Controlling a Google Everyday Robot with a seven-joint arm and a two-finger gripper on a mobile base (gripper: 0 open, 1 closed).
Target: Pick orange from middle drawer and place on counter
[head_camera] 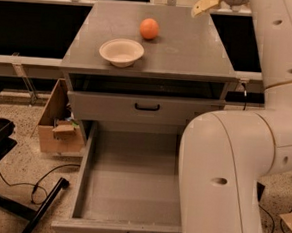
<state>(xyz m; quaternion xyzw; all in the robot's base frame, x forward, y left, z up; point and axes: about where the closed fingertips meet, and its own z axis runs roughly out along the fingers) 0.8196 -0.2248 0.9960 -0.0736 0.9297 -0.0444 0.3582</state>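
Note:
The orange (149,28) rests on the counter (190,51), the grey cabinet's flat top, toward the back and just right of a cream bowl (121,51). My gripper (199,9) hangs open and empty above the counter's back right part, up and to the right of the orange and apart from it. The middle drawer (89,174) is pulled fully out at the bottom of the cabinet, and the part of its tray that I see holds nothing. My white arm (233,159) covers the drawer's right side.
A shut drawer front with a black handle (147,107) sits above the open drawer. A cardboard box (60,127) stands on the floor left of the cabinet. Black chair legs and cables (25,195) lie at the lower left.

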